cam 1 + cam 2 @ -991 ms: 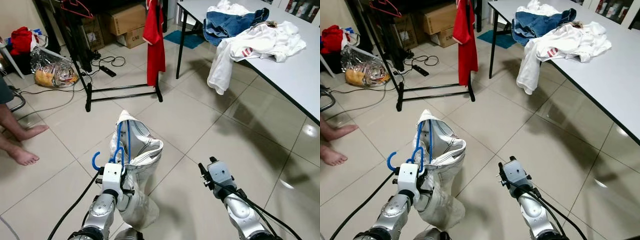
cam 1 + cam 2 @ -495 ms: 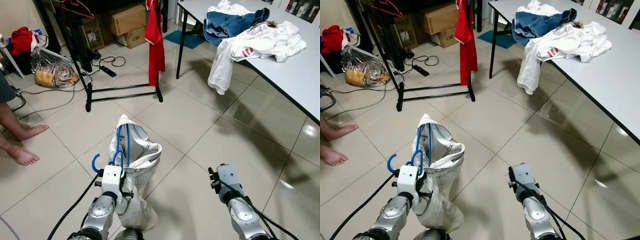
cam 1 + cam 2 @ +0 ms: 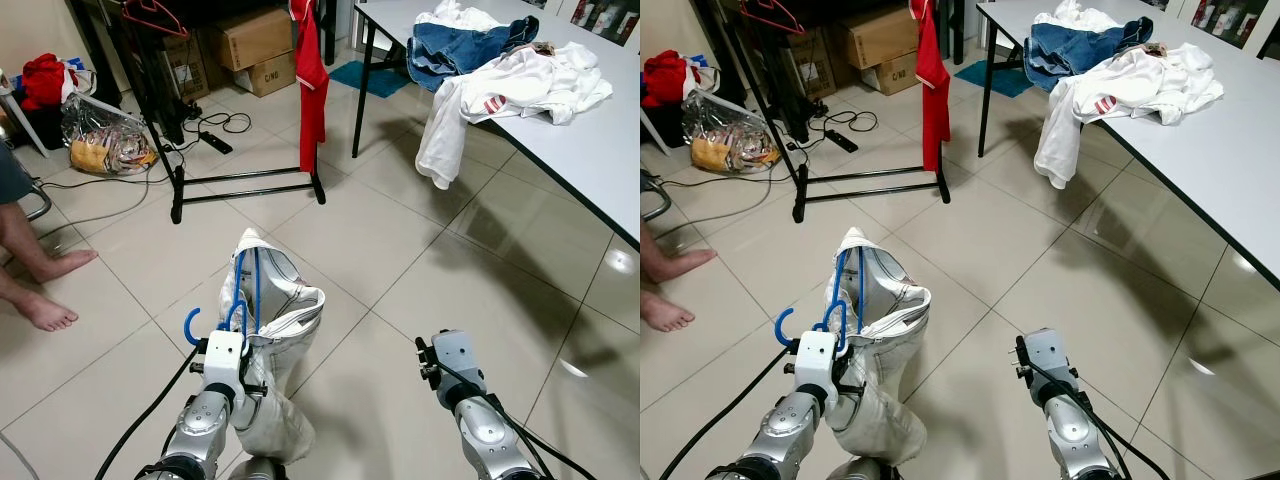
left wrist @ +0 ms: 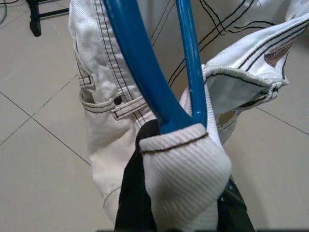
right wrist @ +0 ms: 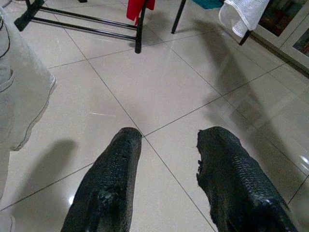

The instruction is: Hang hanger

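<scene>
A glossy beige tiled floor (image 3: 400, 240) is seen, with open tiles between the robot and a black metal clothes rack (image 3: 245, 180) carrying a red garment (image 3: 310, 75). A long white table (image 3: 590, 140) heaped with white and denim clothes (image 3: 500, 60) bounds the right side. Cardboard boxes (image 3: 250, 40), cables and bags are crowded at the far left, where a person's bare feet (image 3: 45, 290) rest. A blue plastic hanger (image 3: 245, 290) draped with white stitched trousers (image 3: 280, 330) is pinched by the left gripper (image 4: 178, 145) near the robot. The right gripper (image 5: 169, 169) is held over bare tiles, fingers spread.
</scene>
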`<state>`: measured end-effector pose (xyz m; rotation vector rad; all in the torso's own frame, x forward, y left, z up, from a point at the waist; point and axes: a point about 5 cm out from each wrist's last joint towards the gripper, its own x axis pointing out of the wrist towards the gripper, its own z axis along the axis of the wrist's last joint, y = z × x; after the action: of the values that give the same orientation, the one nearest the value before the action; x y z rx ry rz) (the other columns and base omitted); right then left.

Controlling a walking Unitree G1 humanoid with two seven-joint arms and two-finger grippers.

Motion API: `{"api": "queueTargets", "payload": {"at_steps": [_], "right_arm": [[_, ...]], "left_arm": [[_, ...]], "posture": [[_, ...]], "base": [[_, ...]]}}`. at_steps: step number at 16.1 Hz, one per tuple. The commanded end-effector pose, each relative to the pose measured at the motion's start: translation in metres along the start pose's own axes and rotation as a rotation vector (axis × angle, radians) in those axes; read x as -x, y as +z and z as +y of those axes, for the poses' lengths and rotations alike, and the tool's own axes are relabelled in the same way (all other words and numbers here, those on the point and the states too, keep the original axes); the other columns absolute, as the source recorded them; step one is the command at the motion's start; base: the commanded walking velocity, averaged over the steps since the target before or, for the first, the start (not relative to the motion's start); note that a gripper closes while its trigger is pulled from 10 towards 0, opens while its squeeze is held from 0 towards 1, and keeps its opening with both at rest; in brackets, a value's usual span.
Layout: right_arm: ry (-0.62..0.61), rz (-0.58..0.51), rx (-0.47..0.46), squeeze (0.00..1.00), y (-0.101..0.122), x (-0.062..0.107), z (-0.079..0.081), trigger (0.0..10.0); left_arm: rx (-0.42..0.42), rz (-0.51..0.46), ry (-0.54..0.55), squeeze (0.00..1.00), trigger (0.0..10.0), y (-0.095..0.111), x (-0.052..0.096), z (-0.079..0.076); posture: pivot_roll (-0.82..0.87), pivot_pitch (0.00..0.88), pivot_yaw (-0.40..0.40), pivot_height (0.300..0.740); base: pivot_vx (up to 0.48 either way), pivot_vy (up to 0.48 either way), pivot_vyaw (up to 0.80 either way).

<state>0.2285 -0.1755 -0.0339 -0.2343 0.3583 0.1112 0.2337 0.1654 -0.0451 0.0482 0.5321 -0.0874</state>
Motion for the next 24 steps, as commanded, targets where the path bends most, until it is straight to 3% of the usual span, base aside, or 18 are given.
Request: {"api": "queueTargets", "payload": {"at_steps": [1, 12, 17, 21, 24], "right_arm": [[0.004, 0.007, 0.003, 0.00, -0.002, 0.001, -0.001, 10.0], [0.052, 0.045, 0.016, 0.00, -0.003, -0.001, 0.005, 10.0], [0.082, 0.258, 0.039, 0.00, -0.030, 0.008, 0.009, 10.0], [0.023, 0.416, 0.044, 0.00, -0.052, 0.020, -0.002, 10.0], [-0.001, 0.464, 0.022, 0.00, -0.060, 0.027, -0.007, 10.0]], "left_arm": [[-0.010, -0.040, 0.006, 0.00, 10.0, 0.008, -0.002, 0.001], [-0.011, -0.036, 0.016, 0.00, 10.0, 0.006, -0.001, 0.000], [-0.055, 0.087, 0.021, 0.00, 10.0, -0.013, 0.004, 0.004], [-0.097, 0.153, -0.008, 0.00, 10.0, -0.024, 0.008, 0.002], [-0.130, 0.188, -0.041, 0.00, 10.0, -0.030, 0.010, -0.001]], "posture": [[-0.03, 0.010, 0.034, 0.740], [0.01, 0.000, 0.021, 0.740], [0.01, 0.000, 0.028, 0.740], [0.00, 0.000, 0.034, 0.740], [0.00, 0.000, 0.036, 0.740]], "base": [[0.000, 0.000, 0.00], [0.000, 0.000, 0.00], [0.000, 0.000, 0.00], [0.000, 0.000, 0.00], [0.000, 0.000, 0.00]]}}
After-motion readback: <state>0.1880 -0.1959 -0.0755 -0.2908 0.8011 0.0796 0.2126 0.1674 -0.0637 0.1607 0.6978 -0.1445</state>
